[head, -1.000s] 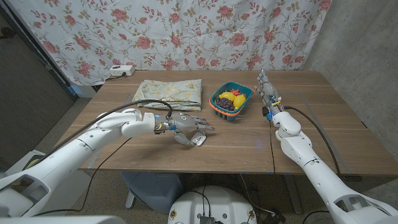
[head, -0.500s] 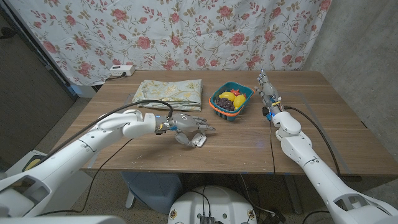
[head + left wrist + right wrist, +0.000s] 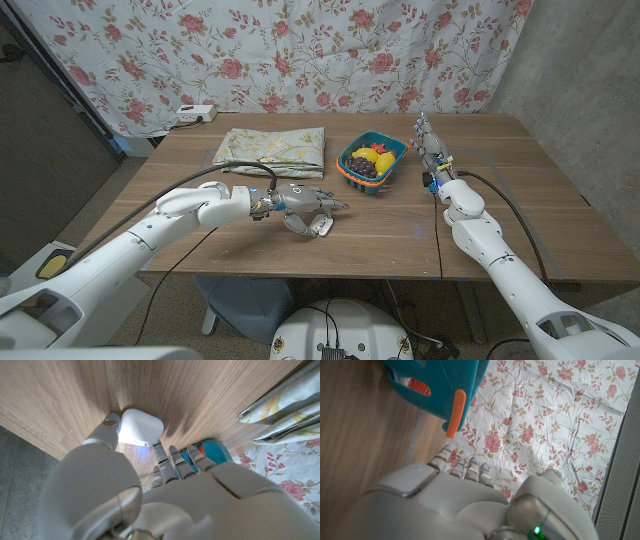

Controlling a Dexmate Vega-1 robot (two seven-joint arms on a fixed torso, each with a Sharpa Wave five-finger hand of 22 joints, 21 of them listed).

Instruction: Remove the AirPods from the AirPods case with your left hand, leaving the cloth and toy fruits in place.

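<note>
Centrally on the wooden table [image 3: 400,235], nearer its front edge, the left hand [image 3: 303,205] is lowered over the white AirPods case [image 3: 319,226]. Head view: the case lies on the wood just under the fingertips, at the hand's front right side, with the fingers arched over it. Left wrist view: the case [image 3: 140,432] is a closed, rounded white box resting on the table; the thumb [image 3: 106,435] touches one of its sides and the other fingers [image 3: 172,462] reach its opposite edge, so the hand grips the case between them while it sits on the wood. No earbud can be made out.

Behind the left hand, toward the flowered curtain [image 3: 300,45], lies the folded cloth [image 3: 272,147], pale with a yellow and green print, flat on the table. To its right stands the teal basket [image 3: 371,165] holding toy fruits [image 3: 375,158] in yellow, red and dark purple.

The right hand [image 3: 430,150] stands just right of the basket, fingers pointing toward the curtain and lying close together, holding nothing. Right wrist view: the basket's orange handle [image 3: 455,412] shows just beyond the right hand's fingertips [image 3: 457,465], apart from them.
</note>
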